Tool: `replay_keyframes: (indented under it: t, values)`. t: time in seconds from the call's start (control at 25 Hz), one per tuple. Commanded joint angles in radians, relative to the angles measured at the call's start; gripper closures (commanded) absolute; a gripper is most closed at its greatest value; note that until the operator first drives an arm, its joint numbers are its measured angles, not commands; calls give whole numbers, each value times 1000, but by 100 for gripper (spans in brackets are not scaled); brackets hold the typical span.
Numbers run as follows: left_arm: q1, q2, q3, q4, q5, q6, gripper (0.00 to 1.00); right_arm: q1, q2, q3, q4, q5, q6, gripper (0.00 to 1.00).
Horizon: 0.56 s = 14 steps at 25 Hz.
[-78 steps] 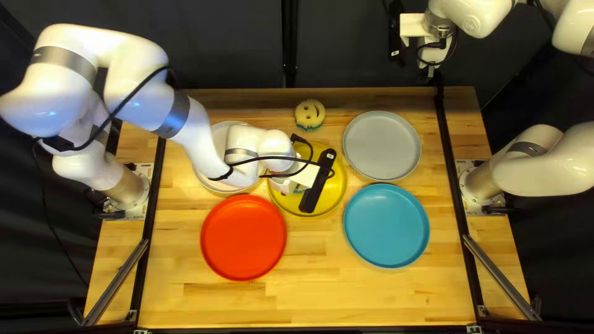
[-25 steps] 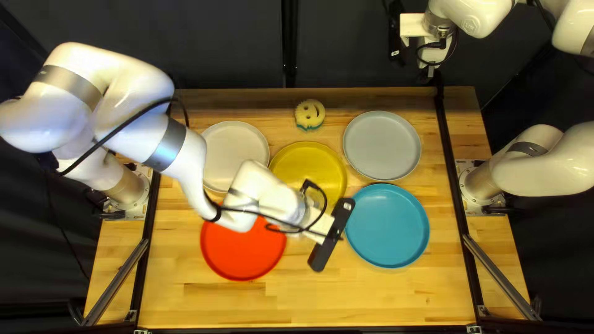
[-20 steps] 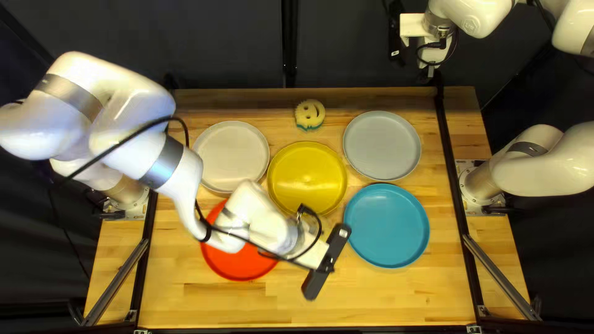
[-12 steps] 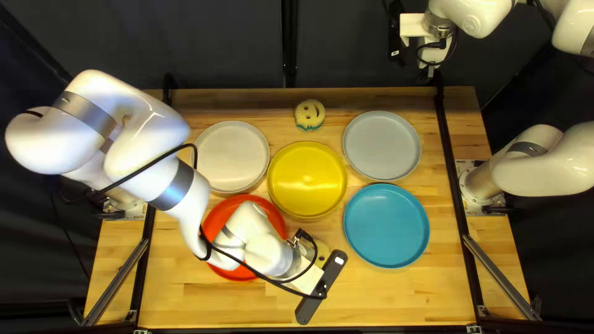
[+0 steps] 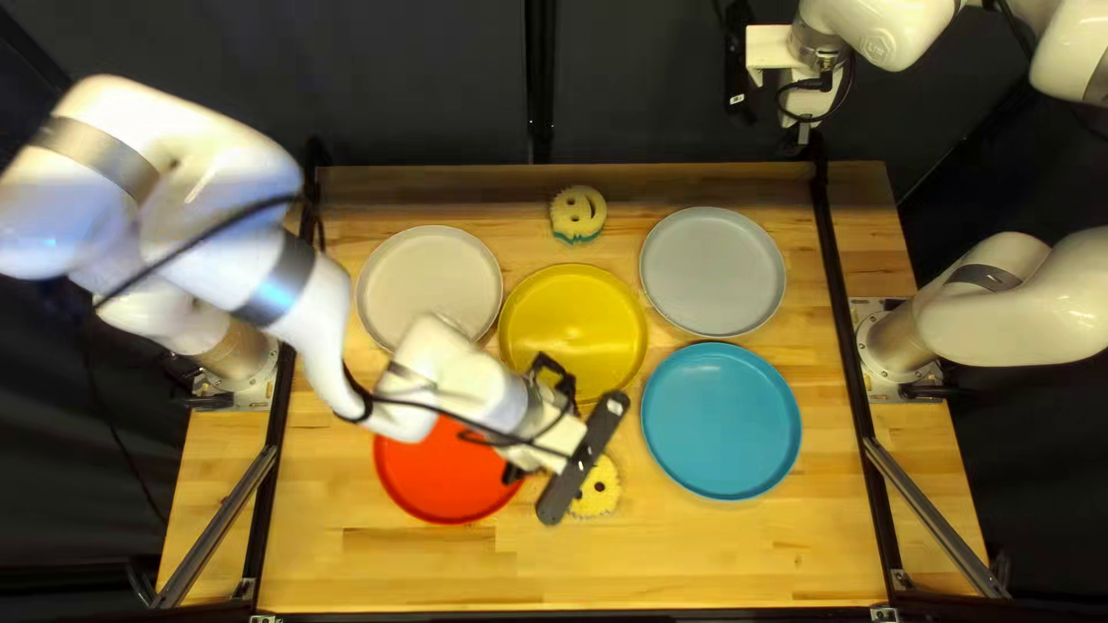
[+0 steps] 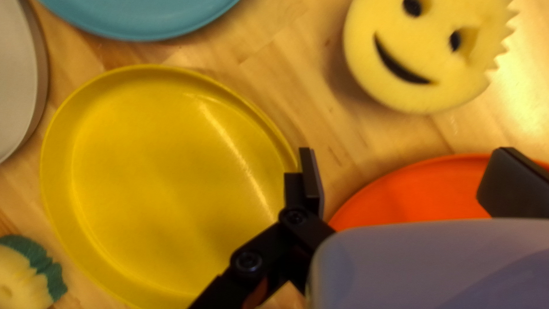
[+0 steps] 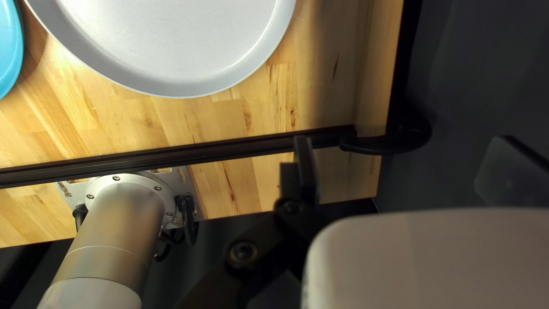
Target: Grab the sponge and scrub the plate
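Left wrist view: a smiling sponge (image 6: pixel 423 54) lies ahead of my spread left pincer (image 5: pixel 536 429).

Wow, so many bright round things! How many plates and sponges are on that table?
Plates: 5 (white plate, yellow plate, grey plate, red plate, blue plate)
Sponges: 2 (far sponge, near sponge)
Total: 7

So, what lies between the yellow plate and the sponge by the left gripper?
Only bare tabletop from yellow plate to sponge, in the left wrist view.
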Motion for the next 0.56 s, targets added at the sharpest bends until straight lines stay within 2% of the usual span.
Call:
replay_keyframes:
  t: [0.04,0.16,0.32,0.56]
  values:
    - [160,-215,94,-64,177,138,0,0,0,0,0,0,0,0]
    - [254,-336,136,-90,267,215,0,0,0,0,0,0,0,0]
    - [317,-424,149,-136,354,291,0,0,0,0,0,0,0,0]
    - [303,-421,169,-163,330,308,0,0,0,0,0,0,0,0]
